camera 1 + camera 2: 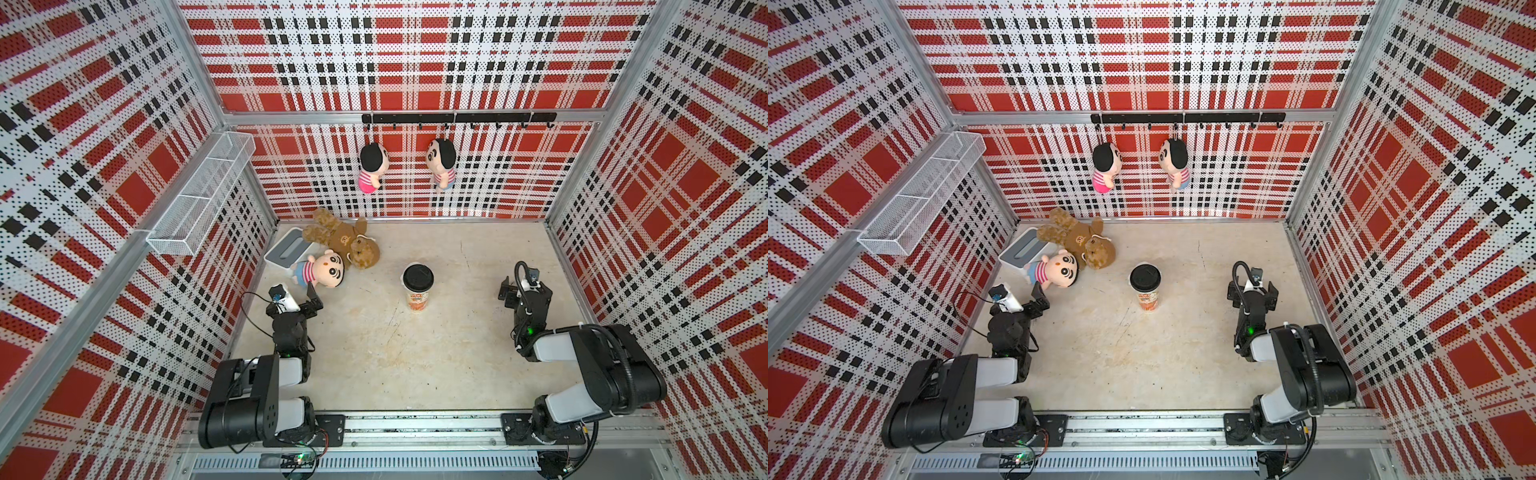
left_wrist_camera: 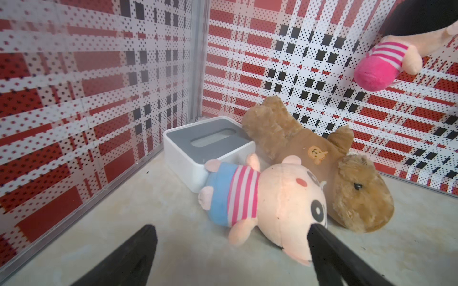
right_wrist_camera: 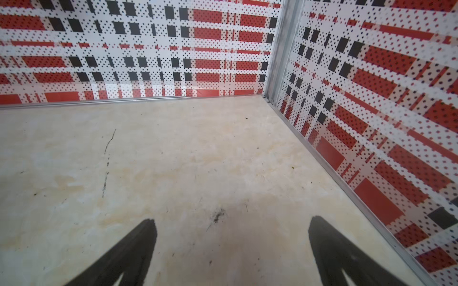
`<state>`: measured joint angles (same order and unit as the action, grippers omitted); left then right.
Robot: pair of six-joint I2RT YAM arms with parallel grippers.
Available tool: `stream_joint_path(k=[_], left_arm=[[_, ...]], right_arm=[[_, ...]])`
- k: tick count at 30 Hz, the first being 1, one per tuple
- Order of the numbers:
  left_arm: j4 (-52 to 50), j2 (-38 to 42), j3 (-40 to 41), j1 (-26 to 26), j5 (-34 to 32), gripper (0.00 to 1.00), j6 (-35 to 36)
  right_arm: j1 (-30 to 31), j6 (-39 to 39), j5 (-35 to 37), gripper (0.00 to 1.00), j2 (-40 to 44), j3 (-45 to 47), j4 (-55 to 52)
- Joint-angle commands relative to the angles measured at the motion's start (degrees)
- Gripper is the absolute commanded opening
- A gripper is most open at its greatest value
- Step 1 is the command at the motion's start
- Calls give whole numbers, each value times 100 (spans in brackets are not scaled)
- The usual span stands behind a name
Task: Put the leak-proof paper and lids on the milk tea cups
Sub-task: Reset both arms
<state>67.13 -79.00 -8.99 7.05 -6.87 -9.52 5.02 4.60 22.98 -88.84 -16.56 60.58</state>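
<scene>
In both top views the cup (image 1: 417,300) (image 1: 1148,300) stood upright near the middle of the table (image 1: 374,353), white with orange-red print low on its side, and a black lid (image 1: 417,277) sat on its mouth. A thin white edge (image 1: 409,266) showed past the far side of the lid; whether that was paper or the cup's own rim could not be told. The left gripper (image 1: 314,300) hung close to a doll in a striped shirt (image 1: 320,272), which lay beside a brown plush animal (image 1: 345,241) and a white box (image 1: 286,249) in the far left corner. The right gripper (image 1: 524,291) hung well to the cup's right, over bare table. Two more dolls (image 1: 372,168) hung from a hook rail (image 1: 457,118) on the back wall, and a wire basket (image 1: 203,195) was fixed to the left wall.

In the left wrist view the left gripper's (image 2: 231,227) fingers (image 2: 146,237) were spread wide and held nothing; one tip overlapped the doll's head, though contact could not be told.

In the right wrist view the right gripper (image 3: 232,221) was also spread wide and empty above the stained tabletop.
</scene>
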Motion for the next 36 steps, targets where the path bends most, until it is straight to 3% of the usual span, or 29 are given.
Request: stream_joint_path(k=[1,2,7,10,13,14,18,21,23,25,28,36], left_arm=[[404,-161,-274,41,287,98,100],[380,-149,-276,19,243,98,99],[189,158,-126,-756,-1347,98,801],[173,166,-123,-686,-1173,98,783],[-200,209,-162,187,185,98,-405],[118,85,-130,218,259,98,-485],[1128,-342,53,56,155,98,-94],[1352,-766,19,-522,-264,98,509],[2315,-1268,97,-677,-170,98,709],[1532,-1000,-46,-733,-627,98,668],[1390,-1158,-291,-868,-1036,98,665],[1355,-1144,-296,-886,-1070,98,671]], right_arm=[[-167,142,-475,100,-95,113,748],[-159,101,-477,100,-121,98,805],[-166,93,-483,100,-112,109,804],[-159,87,-471,100,-112,109,824],[-160,85,-478,100,-124,118,833],[-159,85,-474,100,-123,118,833],[-159,67,-504,100,-124,104,807],[-159,67,-503,100,-117,100,798],[-159,67,-499,100,-121,98,796],[-159,66,-511,100,-122,100,799],[-159,60,-509,100,-126,88,800],[-159,52,-530,100,-132,100,802]])
